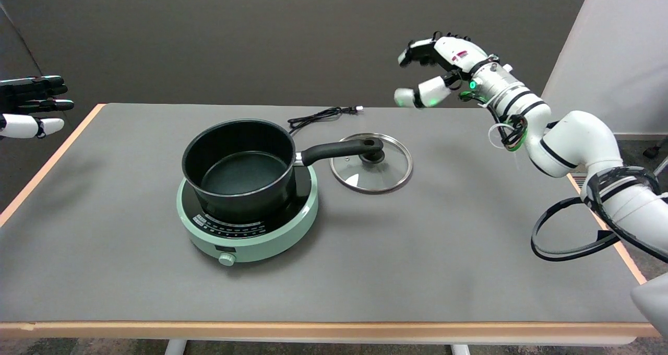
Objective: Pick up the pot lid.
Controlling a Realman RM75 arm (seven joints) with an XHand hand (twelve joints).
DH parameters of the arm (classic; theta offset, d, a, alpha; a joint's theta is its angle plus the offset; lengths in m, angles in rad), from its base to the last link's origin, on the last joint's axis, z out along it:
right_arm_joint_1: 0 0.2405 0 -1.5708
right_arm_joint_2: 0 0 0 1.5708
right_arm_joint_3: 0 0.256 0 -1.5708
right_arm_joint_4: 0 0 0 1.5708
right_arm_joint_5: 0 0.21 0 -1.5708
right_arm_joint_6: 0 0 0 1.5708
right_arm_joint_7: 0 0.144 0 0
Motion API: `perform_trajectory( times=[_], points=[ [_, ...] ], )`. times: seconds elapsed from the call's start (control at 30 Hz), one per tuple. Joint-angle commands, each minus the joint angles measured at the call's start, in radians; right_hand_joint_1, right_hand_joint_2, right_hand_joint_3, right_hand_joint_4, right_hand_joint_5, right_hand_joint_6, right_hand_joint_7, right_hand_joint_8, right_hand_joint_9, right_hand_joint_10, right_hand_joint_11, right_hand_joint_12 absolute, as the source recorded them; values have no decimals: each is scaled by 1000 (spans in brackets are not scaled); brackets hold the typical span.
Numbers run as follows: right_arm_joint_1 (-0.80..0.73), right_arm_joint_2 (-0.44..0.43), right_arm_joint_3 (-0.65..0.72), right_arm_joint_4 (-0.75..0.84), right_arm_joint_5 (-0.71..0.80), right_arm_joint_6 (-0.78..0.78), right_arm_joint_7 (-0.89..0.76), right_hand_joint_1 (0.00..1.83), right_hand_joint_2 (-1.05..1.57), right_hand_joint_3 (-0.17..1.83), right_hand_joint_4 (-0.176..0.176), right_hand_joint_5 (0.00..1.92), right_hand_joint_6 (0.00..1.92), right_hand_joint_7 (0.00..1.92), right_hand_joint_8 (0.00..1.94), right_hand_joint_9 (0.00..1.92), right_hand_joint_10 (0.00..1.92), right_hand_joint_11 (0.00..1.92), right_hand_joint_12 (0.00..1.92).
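A round glass pot lid [371,163] with a metal rim and a black knob lies flat on the grey table, just right of the cooker. The black pot's long handle reaches over the lid's left part toward the knob. The black pot [239,167] stands uncovered on a mint-green induction cooker [248,216]. My right hand [434,70] hangs in the air above and to the right of the lid, well clear of it. Its fingers are spread and curved, and it holds nothing.
A black power cord [318,116] lies on the table behind the pot. The idle left hand [31,104] hovers at the far left edge. The table's wooden rim [313,329] runs along the front, and a black cable loop hangs off my right arm.
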Motion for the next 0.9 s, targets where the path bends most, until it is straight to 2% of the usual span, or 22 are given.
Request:
perform_trajectory(
  times=[0.03,0.4,0.5,0.57,0.63,0.9],
  points=[
    [-4,10,2,5,0,-12,0,757,675,888,176,669,457,640,186,638,362,447,843],
    [3,12,-21,7,0,-17,0,758,676,887,176,670,460,643,188,638,361,447,843],
    [21,12,-62,-1,0,-21,-5,760,676,889,176,667,450,642,188,638,362,447,843],
    [50,8,-112,-27,-2,-30,-14,709,662,973,175,630,470,636,195,616,418,449,834],
    [75,0,-146,-54,-3,-31,-44,790,682,880,176,630,360,616,208,644,363,437,820],
    [133,-27,-235,-125,-11,-38,-80,832,644,936,173,566,313,557,180,612,340,397,713]
  ],
)
